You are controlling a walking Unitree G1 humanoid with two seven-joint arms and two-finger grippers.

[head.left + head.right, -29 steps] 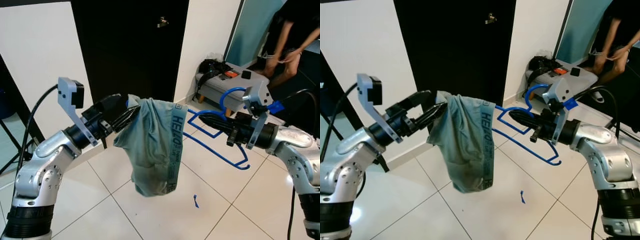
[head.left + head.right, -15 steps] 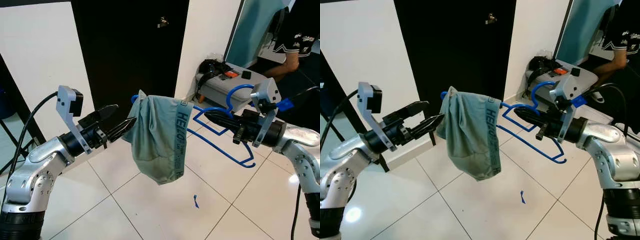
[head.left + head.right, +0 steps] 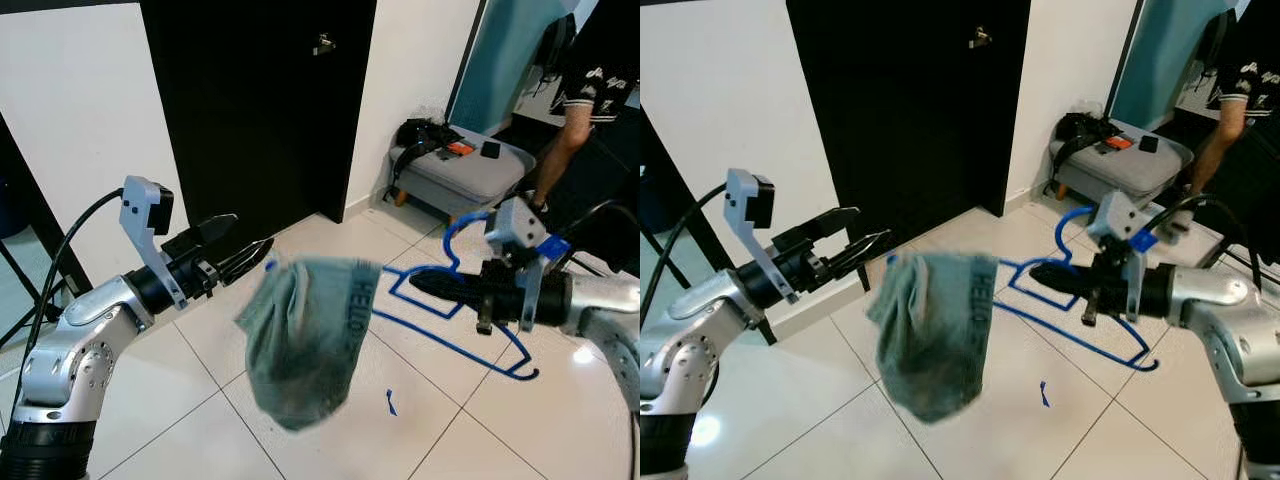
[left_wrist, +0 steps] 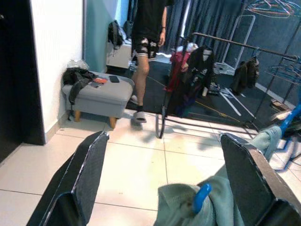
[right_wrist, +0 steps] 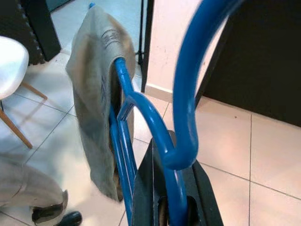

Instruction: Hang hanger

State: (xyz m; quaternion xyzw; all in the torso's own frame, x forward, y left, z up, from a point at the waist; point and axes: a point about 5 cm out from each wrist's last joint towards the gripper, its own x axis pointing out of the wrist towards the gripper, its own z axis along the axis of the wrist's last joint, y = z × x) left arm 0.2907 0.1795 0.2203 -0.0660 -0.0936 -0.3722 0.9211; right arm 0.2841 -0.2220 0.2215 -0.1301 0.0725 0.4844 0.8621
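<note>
**Hanger and garment carried on one pincer alone**

The right pincer (image 3: 440, 287) was clamped on the neck of the blue hanger (image 3: 455, 340), just below its hook, which curved up beside the wrist. The hanger stuck out level over the white tiled floor (image 3: 320, 430), towards the robot's left. A grey-green garment (image 3: 300, 340) hung bunched over its far end, blurred in both eye views. In the right wrist view the cloth draped down one side of the blue frame.

The left pincer (image 3: 240, 255) stood with its fingers spread wide and held nothing. It was near the garment's upper edge but apart from it; the left wrist view showed cloth and a blue hanger tip between and beyond the two open fingers.

The task looked unfinished: the hook was on no rail. A clothes rack (image 4: 225, 47) with dark clothes stood well off in the left wrist view, and a person (image 3: 580, 90) stood near a grey bench (image 3: 455, 175) by the wall.

The chief risk was the garment sliding off. It sat at the very end of a long lever, and a swing or tilt of the arm could shed it onto the floor. The hanger could also twist in so narrow a hold. Carrying it past the person could snag it.
</note>
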